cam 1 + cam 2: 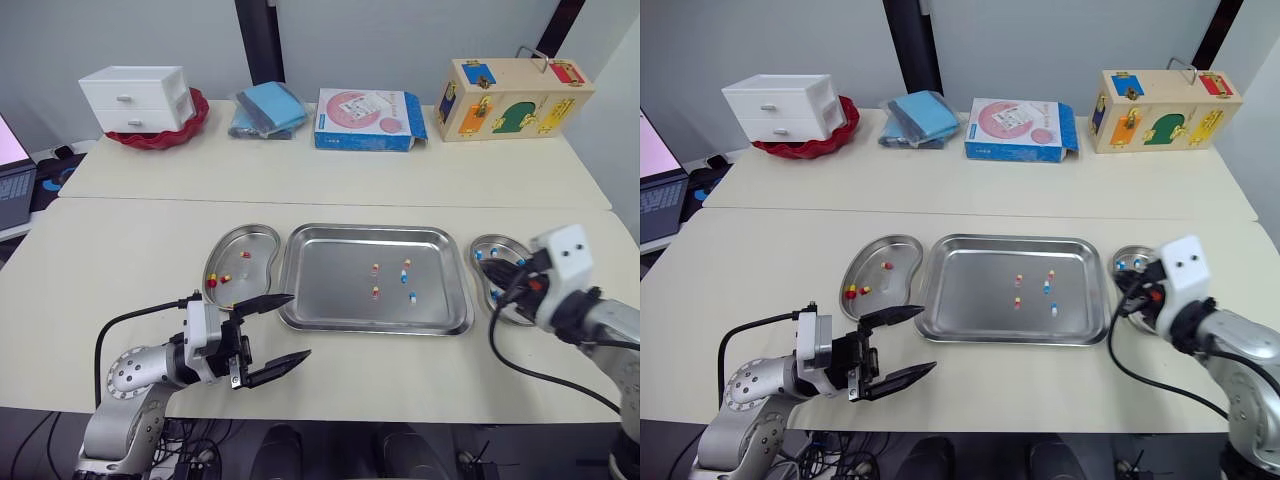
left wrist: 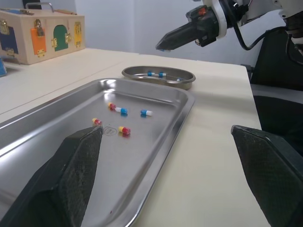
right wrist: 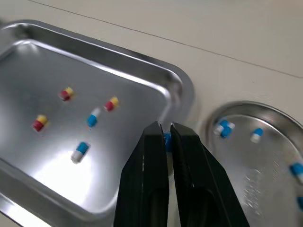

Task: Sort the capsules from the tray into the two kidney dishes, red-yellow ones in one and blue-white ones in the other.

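Hovering just off the tray's [image 1: 330,290] right rim, the right end effector [image 3: 165,127] is clamped together on a blue-white capsule [image 3: 166,140], with only a sliver of blue peeking out between its black fingers [image 3: 142,170]. It hangs over the gap between the tray and the right kidney dish [image 1: 492,238]. That dish lies just beside the tray's right edge and carries several blue-white pieces [image 3: 223,128].

Inside the tray, 5 capsules lie loose, bunched right of its middle. There are 3 red-yellow capsules [image 1: 375,268] and 2 blue-white ones [image 1: 412,296], each glossy and split half-and-half in colour.

On the tray's left edge, the left kidney dish [image 1: 255,275] sits just beside it and holds several red-yellow pieces [image 1: 212,279]. The left end effector [image 1: 298,325] is in front of the tray's near-left corner. Its fingers are spread wide apart and hold nothing.

The worktop [image 1: 130,250] is pale cream and matte, and a seam crosses it behind the tray where another worktop butts up. Well beyond the tray along the back stands a white drawer unit [image 1: 135,97] in a red bowl [image 1: 195,120]. Next come a folded blue cloth [image 1: 268,108], a blue-and-white box [image 1: 370,118] and a wooden latch box [image 1: 510,98]. A laptop [image 1: 15,180] shows far left of the tray. Behind everything is a grey wall [image 1: 400,40] with a dark post [image 1: 258,40].
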`<state>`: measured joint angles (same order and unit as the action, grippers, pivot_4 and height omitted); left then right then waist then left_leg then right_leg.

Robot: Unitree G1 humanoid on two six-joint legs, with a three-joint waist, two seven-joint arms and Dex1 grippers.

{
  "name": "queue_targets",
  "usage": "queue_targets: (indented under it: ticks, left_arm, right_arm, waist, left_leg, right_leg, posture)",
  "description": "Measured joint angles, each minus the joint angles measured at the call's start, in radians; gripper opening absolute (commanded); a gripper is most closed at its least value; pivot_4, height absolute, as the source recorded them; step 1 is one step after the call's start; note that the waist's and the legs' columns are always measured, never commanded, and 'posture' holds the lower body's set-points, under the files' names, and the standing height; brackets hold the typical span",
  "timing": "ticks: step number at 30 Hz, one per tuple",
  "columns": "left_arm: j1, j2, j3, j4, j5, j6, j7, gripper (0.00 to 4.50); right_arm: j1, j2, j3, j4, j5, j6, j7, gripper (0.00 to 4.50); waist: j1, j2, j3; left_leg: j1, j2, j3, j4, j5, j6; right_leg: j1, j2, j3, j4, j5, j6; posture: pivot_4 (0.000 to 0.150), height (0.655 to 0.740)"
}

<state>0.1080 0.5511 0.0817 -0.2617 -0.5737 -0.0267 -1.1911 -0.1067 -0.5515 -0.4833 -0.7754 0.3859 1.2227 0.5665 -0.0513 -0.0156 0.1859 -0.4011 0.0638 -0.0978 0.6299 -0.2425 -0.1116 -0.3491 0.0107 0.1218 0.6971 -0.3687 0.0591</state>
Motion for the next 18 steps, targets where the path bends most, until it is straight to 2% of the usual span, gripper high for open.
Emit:
queue_targets:
  ticks: [7,8,14,18]
  left_arm:
    - [-0.009,-0.006,-0.005,0.004,0.000,-0.003,-0.009,4.50]
    - [-0.011,-0.007,-0.005,0.004,0.000,-0.003,-0.010,4.50]
    - [-0.015,-0.022,-0.005,0.005,0.000,-0.003,-0.008,4.50]
    - [-0.015,-0.027,-0.005,0.005,0.000,-0.003,-0.005,4.50]
  right_arm:
    - [0.021,-0.018,-0.048,0.082,0.010,-0.009,-0.041,0.03]
    - [0.020,-0.018,-0.048,0.091,0.010,-0.012,-0.050,0.51]
    - [0.016,-0.018,-0.048,0.147,-0.011,-0.057,-0.117,1.90]
    - [0.016,-0.028,-0.048,0.157,-0.009,-0.084,-0.128,3.01]
  waist:
    - [0.000,0.000,0.000]
    - [0.000,0.000,0.000]
    - [0.000,0.000,0.000]
    - [0.000,0.000,0.000]
  left_leg:
    - [0.000,0.000,0.000,0.000,0.000,0.000]
    - [0.000,0.000,0.000,0.000,0.000,0.000]
    - [0.000,0.000,0.000,0.000,0.000,0.000]
    - [0.000,0.000,0.000,0.000,0.000,0.000]
  right_leg:
    - [0.000,0.000,0.000,0.000,0.000,0.000]
    - [0.000,0.000,0.000,0.000,0.000,0.000]
    - [0.000,0.000,0.000,0.000,0.000,0.000]
    - [0.000,0.000,0.000,0.000,0.000,0.000]
  posture:
    - [0.150,0.7302]
    - [0.150,0.7302]
    - [0.150,0.7302]
    - [0.150,0.7302]
